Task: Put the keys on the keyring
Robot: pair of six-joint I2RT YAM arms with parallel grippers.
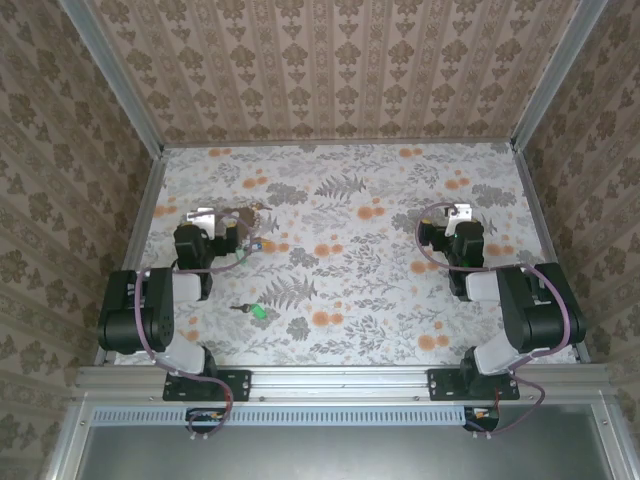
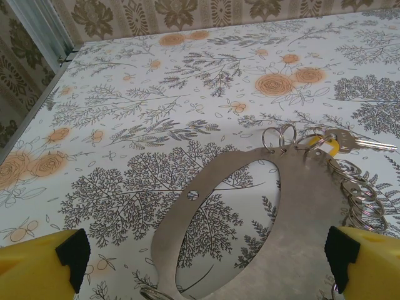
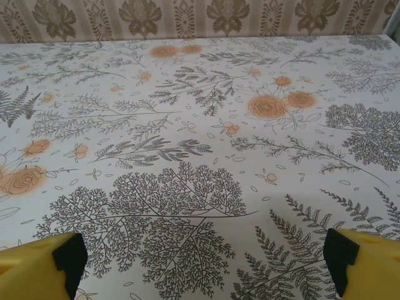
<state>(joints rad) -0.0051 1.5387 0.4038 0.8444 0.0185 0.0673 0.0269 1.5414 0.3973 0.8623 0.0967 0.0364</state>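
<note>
Directly under left claw lies keyring.

The left arm and right arm crouch folded, left end effector and right end effector jaws spread wide.

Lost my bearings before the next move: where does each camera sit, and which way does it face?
Top: above and behind the bases, looking down on the table; left arm, right arm show.
Left wrist: low, facing the far wall over the keyring; left fingers, open, at bottom corners.
Right wrist: low, facing the far wall over the table; right fingers, open, at bottom corners.
Shared: both wrist views show table and far wall.
</note>
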